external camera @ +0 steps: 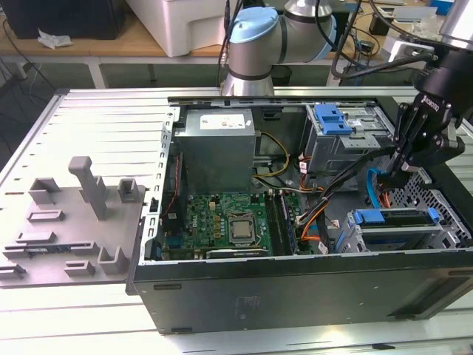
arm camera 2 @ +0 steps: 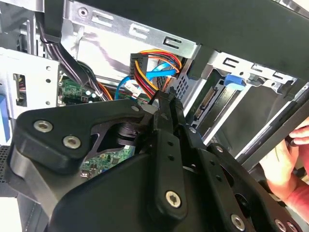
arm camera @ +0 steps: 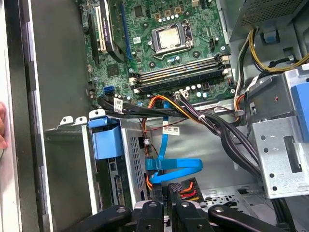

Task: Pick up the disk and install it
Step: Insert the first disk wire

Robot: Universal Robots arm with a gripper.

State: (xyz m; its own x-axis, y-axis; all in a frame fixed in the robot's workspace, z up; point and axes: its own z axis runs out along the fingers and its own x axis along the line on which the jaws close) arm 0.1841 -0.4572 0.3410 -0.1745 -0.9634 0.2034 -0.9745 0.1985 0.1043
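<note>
Robot hand (external camera: 397,171) hangs inside open computer case (external camera: 295,292), near the bay-seated disk (external camera: 394,217); grip state unclear.

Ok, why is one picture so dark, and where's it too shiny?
In the second wrist view the black gripper, close to the camera, darkens much of the picture, and the metal case wall glares white. In the exterior view the slatted table looks washed pale. In the first wrist view the motherboard is evenly lit.
</note>
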